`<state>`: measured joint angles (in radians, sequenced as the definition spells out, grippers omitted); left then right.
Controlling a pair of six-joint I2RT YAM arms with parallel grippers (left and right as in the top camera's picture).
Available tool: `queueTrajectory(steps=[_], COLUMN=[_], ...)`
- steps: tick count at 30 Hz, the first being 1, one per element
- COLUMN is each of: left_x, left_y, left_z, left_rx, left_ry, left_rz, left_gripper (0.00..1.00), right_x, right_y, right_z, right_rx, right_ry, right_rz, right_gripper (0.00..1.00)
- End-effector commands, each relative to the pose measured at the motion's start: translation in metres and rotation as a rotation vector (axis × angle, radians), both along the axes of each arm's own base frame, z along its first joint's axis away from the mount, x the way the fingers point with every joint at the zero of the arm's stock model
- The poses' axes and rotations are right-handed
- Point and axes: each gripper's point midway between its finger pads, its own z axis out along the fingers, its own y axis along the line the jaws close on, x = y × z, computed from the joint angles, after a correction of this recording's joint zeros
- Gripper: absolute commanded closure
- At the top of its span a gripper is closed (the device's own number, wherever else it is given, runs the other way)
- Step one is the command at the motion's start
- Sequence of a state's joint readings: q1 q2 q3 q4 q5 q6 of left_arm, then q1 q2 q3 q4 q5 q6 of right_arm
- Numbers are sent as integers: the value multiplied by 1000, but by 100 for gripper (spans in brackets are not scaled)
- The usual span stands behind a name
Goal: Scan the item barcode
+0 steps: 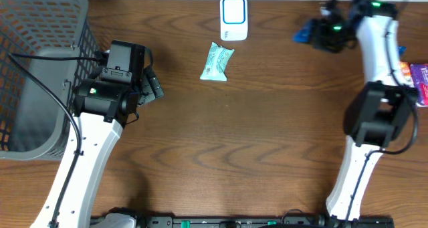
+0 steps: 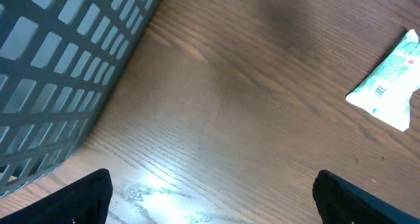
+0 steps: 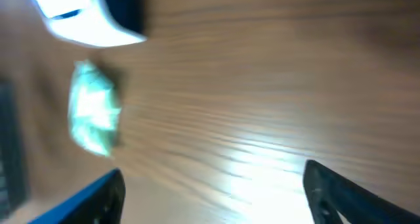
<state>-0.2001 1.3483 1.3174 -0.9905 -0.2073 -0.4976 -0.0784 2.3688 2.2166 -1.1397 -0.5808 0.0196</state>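
Packet of green-and-white crinkled plastic [image 1: 217,61] is lying flat near the white rectangular scanner [image 1: 234,17], I'm guessing staged for reading. I'm seeing left gripper [image 2: 211,201] and right gripper [image 3: 213,194] both gaping wide, holding nothing.

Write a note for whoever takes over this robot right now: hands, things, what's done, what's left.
Left gripper: open, empty, beside the basket.
Right gripper: open, empty, over the back right of the table.
Packet: flat on the table, just in front of the scanner, touched by neither gripper.
Done: cannot tell whether it was scanned.
Left: probably pick the packet up and show its barcode to the scanner.
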Motion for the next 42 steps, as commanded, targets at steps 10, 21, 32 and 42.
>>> queueTrajectory(steps=[10, 21, 32, 42], left_x=[0, 0, 0, 0], left_y=[0, 0, 0, 0], left_z=[0, 0, 0, 0], left_rx=[-8, -8, -8, -8], left_ry=[3, 3, 3, 3], left_rz=[8, 8, 8, 8], left_gripper=[2, 2, 2, 2], right_x=[-9, -32, -41, -75], right_y=[174, 199, 179, 133], right_z=[-44, -93, -87, -73], right_rx=[-59, -40, -166, -418], right_ry=[54, 119, 52, 79], right_rz=[-173, -244, -111, -52], right_gripper=[1, 57, 99, 28])
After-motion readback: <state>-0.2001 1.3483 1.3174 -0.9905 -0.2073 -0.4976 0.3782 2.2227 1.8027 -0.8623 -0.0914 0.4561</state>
